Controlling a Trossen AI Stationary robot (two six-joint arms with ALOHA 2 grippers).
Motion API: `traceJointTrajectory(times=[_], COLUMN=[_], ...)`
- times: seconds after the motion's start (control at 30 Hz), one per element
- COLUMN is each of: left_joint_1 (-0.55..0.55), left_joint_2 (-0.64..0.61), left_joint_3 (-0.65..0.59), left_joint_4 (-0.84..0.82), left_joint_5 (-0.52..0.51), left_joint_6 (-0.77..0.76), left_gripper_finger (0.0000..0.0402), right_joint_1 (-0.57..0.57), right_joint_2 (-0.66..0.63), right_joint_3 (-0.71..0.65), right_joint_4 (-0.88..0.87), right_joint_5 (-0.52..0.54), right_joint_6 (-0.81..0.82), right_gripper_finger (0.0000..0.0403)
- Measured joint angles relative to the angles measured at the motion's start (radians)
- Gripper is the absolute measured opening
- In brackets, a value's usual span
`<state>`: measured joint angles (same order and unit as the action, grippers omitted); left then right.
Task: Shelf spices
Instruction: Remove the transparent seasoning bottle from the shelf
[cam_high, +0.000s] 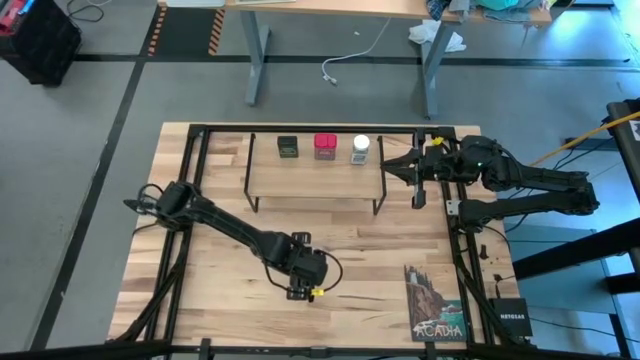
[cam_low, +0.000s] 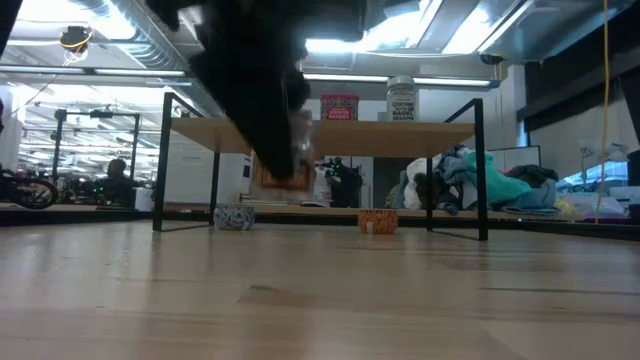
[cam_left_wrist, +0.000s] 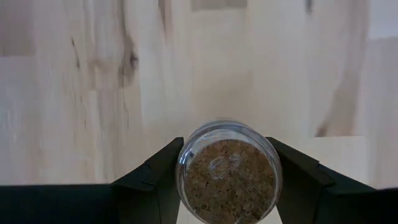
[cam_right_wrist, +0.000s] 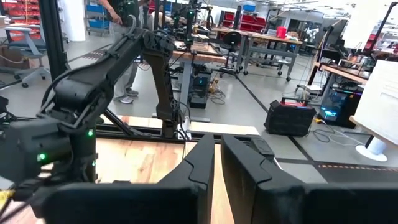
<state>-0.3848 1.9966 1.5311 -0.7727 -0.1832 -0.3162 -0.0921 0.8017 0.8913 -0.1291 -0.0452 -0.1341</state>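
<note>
Over the front of the bench (cam_high: 230, 250) in the high view the left pincer (cam_high: 303, 290) is seen, the right pincer (cam_high: 395, 166) together beside the shelf (cam_high: 315, 180), and in the left wrist view the tan-grey jar (cam_left_wrist: 228, 174) is clamped between the fingers (cam_left_wrist: 155, 177).

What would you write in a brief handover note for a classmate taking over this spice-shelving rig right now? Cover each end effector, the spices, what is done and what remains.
Left end effector: shut on the tiny round jar, above the table's near middle.
Right end effector: shut, holding nothing, waiting beside the shelf's right end.
Done: dark square tin, red square tin and white-capped clear jar stand in a row along the shelf's back edge.
Left: lower the tiny round jar to the table in front of the shelf and release.
</note>
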Motion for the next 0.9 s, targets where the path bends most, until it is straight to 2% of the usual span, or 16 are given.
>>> traceJointTrajectory(times=[0.43, 0.9], left_joint_1=[0.002, 0.000], left_joint_2=[0.081, 0.084], left_joint_3=[0.000, -0.012], left_joint_4=[-0.021, -0.022], left_joint_5=[0.006, 0.004], left_joint_6=[-0.058, -0.079], left_gripper_finger=[0.0181, 0.0181], right_joint_1=[0.000, 0.000], right_joint_2=[0.000, 0.000], right_joint_3=[0.000, 0.000], right_joint_4=[-0.002, 0.007], right_joint_5=[0.000, 0.000], right_joint_6=[0.006, 0.007], right_gripper_finger=[0.0035, 0.0035])
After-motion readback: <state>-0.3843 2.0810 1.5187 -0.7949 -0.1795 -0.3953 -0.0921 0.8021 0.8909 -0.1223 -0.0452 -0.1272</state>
